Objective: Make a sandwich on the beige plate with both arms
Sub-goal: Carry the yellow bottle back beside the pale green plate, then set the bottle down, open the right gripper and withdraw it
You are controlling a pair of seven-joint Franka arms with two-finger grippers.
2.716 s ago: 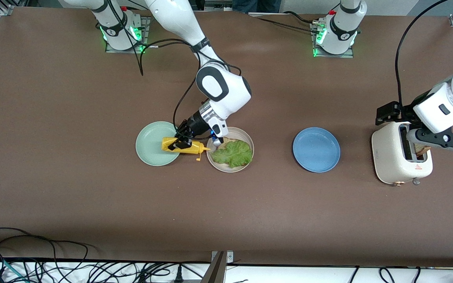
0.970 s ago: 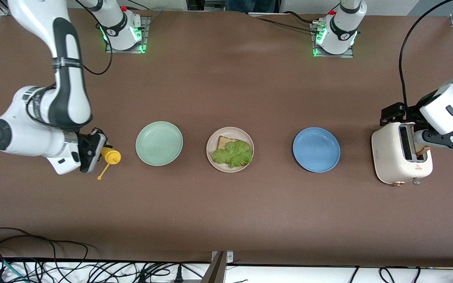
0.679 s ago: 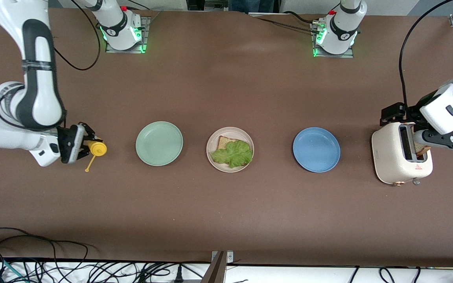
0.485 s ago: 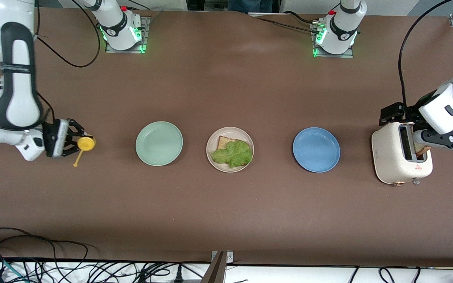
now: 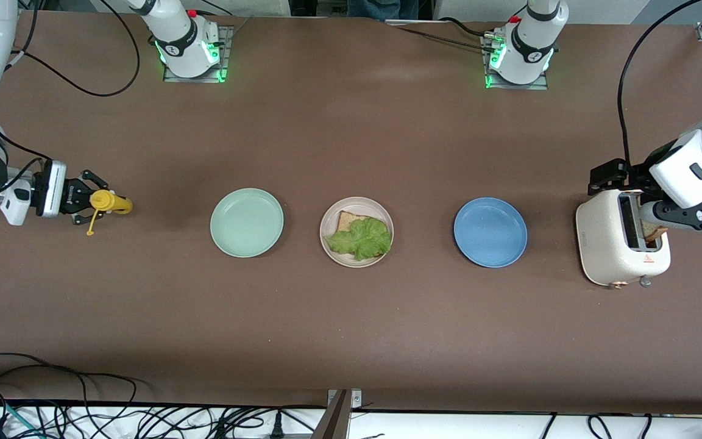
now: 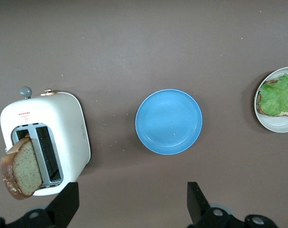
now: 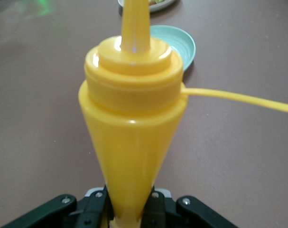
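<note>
The half-built sandwich [image 5: 358, 236], one slice of tan brown-crusted bread under a ruffled green lettuce leaf, sits on the round pale beige plate [image 5: 329, 251] in the middle of the brown bench, between a mint-green plate [image 5: 246, 222] toward my right arm's end and a blue plate [image 5: 490, 231] toward my left arm's end. It has no top slice yet.

That second slice of bread [image 6: 21, 167] stands tilted, half out of the cream two-slot toaster [image 5: 608, 244] close to the bench's edge at my left arm's end. My left gripper [image 6: 129, 202] hangs over the toaster with its fingers spread wide and nothing between them. I judge the risk here to be a poor descent. If one finger catches the toaster's wall or pushes the leaning slice, the bread could drop back into the slot or the toaster could skid. Pinching too hard could crumble the crust.

My right gripper [image 5: 86, 201] is out by the bench's edge at my right arm's end, pinching the soft yellow plastic squeeze bottle [image 5: 110, 203] around its body, nozzle pointing up. Too much squeeze could spill sauce onto the bench. If I let go before it stands steady, it could roll.
</note>
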